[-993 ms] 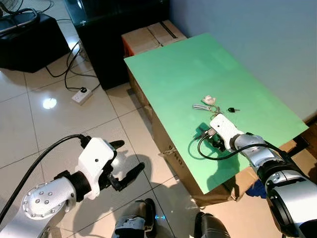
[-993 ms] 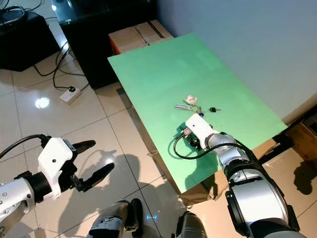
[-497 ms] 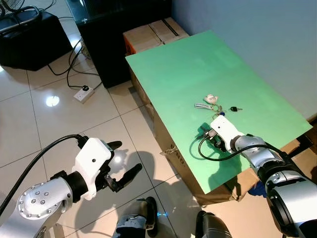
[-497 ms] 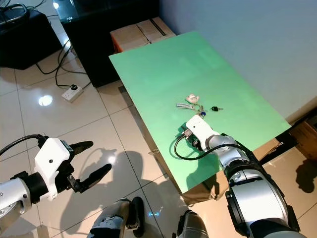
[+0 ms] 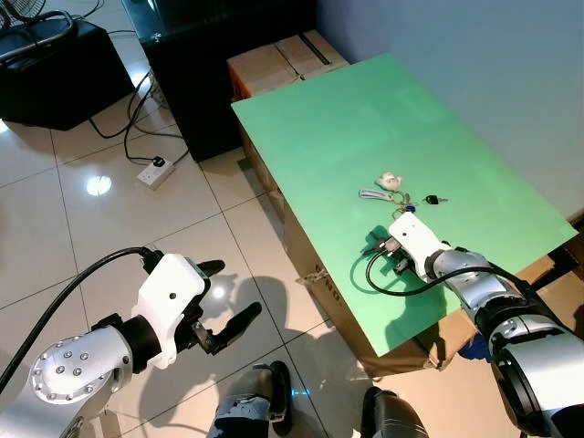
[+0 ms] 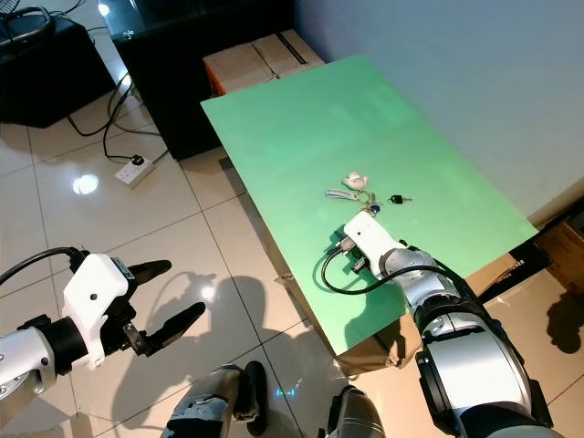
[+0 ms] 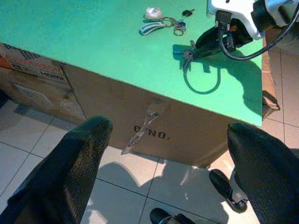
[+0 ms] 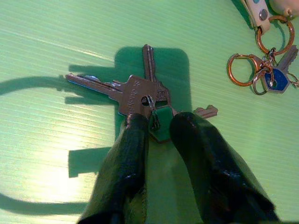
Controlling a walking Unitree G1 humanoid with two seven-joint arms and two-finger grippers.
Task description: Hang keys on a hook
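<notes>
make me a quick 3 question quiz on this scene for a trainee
1. True or false: the right gripper has its fingertips at a bunch of keys on the green table.
2. Where is the left gripper? A) over the floor B) on the table C) inside a box
3. Fill in: the second set of keys has a white ____.

Key: 1 true; 2 A; 3 fob

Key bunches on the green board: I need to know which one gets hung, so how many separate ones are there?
2, maybe more. One silver bunch lies at the right gripper fingertips; a ringed bunch with a blue key lies beyond it. A small black key sits nearby, possibly separate.
</notes>
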